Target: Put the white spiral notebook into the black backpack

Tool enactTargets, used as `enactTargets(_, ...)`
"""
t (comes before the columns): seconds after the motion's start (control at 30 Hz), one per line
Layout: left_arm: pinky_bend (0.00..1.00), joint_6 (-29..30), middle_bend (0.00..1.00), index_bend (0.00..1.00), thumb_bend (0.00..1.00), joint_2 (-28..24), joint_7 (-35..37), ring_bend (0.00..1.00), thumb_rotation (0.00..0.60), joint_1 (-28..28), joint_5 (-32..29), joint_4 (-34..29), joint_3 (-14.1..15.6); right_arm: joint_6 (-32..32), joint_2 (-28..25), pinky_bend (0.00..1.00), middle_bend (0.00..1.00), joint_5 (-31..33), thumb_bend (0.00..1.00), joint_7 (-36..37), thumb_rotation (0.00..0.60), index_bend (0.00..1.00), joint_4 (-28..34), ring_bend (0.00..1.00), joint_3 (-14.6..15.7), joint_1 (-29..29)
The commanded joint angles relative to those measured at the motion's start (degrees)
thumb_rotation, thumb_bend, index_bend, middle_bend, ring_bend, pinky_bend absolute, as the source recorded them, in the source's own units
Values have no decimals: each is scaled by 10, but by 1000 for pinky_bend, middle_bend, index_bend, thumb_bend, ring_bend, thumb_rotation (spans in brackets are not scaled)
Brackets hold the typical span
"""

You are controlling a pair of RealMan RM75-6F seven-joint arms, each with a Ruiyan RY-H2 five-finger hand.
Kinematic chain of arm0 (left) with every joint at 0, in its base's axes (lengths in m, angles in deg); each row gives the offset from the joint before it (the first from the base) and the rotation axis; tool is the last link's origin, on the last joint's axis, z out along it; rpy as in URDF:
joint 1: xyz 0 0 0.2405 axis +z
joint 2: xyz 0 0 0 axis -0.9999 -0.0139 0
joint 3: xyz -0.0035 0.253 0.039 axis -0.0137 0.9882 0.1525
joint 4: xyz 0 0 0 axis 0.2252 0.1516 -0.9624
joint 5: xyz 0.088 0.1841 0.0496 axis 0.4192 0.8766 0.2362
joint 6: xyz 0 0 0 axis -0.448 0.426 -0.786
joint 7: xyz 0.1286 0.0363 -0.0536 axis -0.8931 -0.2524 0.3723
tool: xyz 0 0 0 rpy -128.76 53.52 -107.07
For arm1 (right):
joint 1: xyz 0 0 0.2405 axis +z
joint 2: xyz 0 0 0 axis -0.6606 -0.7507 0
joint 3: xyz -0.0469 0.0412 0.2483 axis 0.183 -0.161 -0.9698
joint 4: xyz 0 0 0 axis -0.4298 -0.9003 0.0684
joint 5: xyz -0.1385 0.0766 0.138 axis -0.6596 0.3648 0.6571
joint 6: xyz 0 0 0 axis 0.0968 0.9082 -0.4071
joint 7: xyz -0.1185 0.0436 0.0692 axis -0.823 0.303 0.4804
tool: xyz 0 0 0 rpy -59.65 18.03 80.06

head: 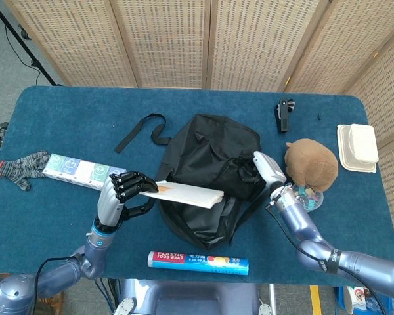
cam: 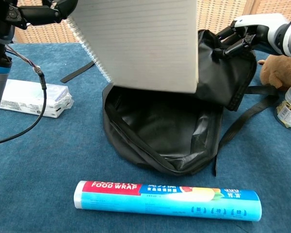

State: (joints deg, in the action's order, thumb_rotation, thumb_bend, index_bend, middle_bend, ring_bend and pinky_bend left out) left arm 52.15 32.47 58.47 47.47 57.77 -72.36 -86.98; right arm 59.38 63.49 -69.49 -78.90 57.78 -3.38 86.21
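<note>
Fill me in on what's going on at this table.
The left hand holds the white spiral notebook by its spiral edge, above the open mouth of the black backpack. The right hand grips the backpack's upper flap, holding it open. The notebook is not inside yet. A food wrap roll lies in front.

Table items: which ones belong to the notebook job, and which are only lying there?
Job: white spiral notebook, black backpack, left robot hand, right robot hand.
Lying about: food wrap roll, plush toy, glove, white container.
</note>
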Motion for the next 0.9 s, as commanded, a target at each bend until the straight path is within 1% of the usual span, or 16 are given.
enactTargets(0.03, 638, -1, 596, 765, 537, 4, -6, 563, 600, -5, 4, 6, 2, -9, -3, 362, 620, -8, 607, 8, 600, 611, -2, 517, -1, 0)
enactTargets(0.3, 638, -4, 596, 765, 533, 21, 1, 562, 600, -21, 9, 37, 6, -24, -9, 355, 621, -17, 607, 25, 600, 612, -2, 517, -2, 0)
enactTargets(0.5, 638, -12, 596, 765, 534, 50, 27, 562, 600, -21, 3, 94, 18, -30, -14, 336, 622, -19, 607, 37, 600, 612, -1, 517, -4, 0)
enactTargets(0.7, 638, -23, 596, 765, 534, 79, 34, 562, 600, -25, 8, 161, 40, -34, -18, 333, 622, -20, 607, 40, 600, 612, 0, 517, -2, 3)
enactTargets(0.9, 638, -41, 596, 765, 533, 100, 47, 561, 600, -27, 6, 201, 55, -36, -21, 332, 622, -18, 606, 39, 600, 612, 4, 517, 0, 6)
